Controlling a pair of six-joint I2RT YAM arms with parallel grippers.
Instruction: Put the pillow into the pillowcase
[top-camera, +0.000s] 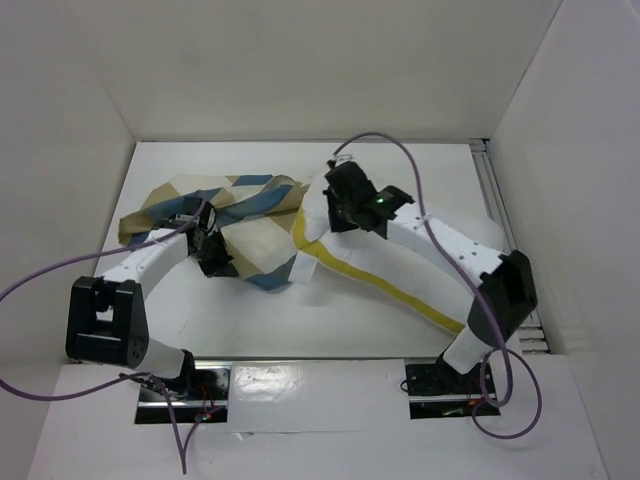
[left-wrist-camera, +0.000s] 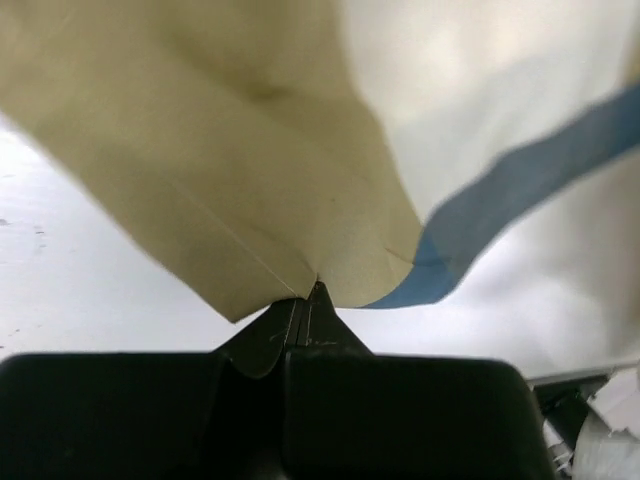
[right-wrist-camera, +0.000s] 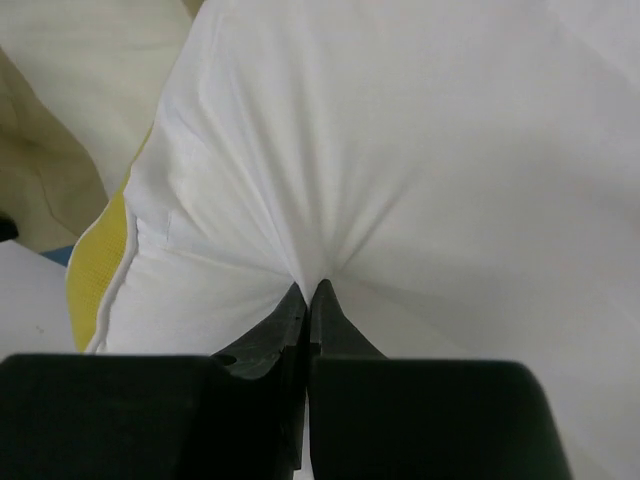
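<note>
Bases of both arms sit at the near edge of the table (top-camera: 300, 325); both arms reach away from them toward mid-table.

Left gripper (left-wrist-camera: 315, 295): jaws fully together, with a fold of tan pillowcase (left-wrist-camera: 230, 170) pinched at the tips. The cloth fans out from the pinch. Judgement: the hold is there to lift or anchor one layer so that the mouth can be opened. Which edge is the opening cannot be told from these views.

Right gripper (right-wrist-camera: 310, 292): jaws together on a tuck of white pillow (right-wrist-camera: 400, 150) skin, with creases radiating from the tips. The grip takes the fabric only, near the end that faces the case. Judgement: it is placed there to steer that end in first.

Pillow location: right half of the table, its far-left end held up off the table by the right gripper. Its long axis runs diagonally from near-right, by the right arm's elbow, to far-left at mid-table. A yellow band (top-camera: 400, 292) follows the near long side. The far-left end touches or overlaps the case.

Pillowcase location: left half of the table, crumpled, spread roughly left to right, with its right part meeting the pillow end. The pillow is not yet inside.
</note>
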